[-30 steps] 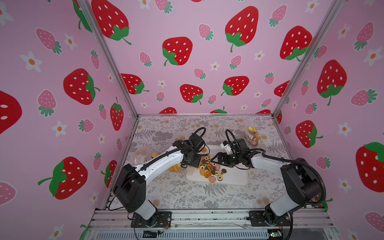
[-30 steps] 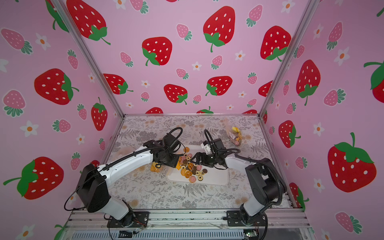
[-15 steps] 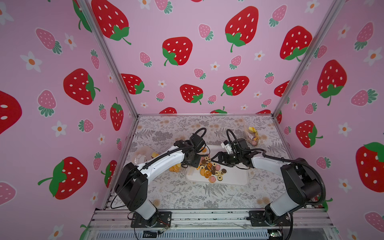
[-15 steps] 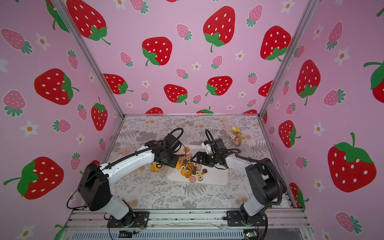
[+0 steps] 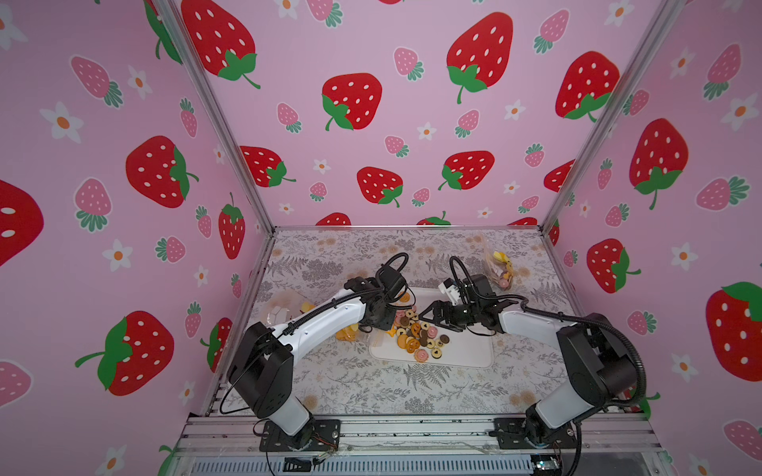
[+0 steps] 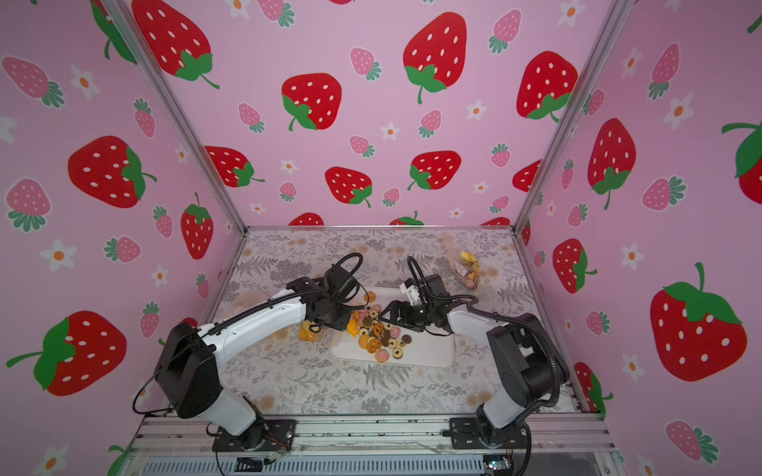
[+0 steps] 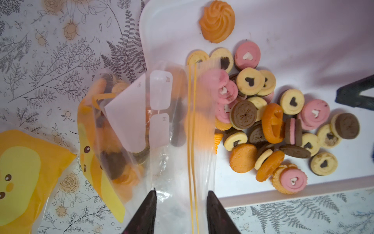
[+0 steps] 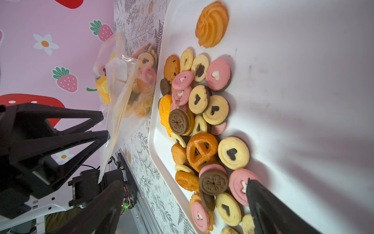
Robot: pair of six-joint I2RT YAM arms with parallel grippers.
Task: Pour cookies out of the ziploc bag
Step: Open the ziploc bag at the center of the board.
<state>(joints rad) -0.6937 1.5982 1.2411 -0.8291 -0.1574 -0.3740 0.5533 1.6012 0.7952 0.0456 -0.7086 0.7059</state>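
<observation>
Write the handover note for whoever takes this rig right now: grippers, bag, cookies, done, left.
Left gripper: jaws part-way apart astride the ziploc bag at its zip end; a firm pinch is not clear.
Right gripper: open, empty, at the pile.
Cookies: most lie heaped on the white tray; some are inside the bag, whose bottom rests on the table beside the tray.
Done: the bulk is poured.
To do: grip, lift the bag bottom, shake out the rest.
</observation>
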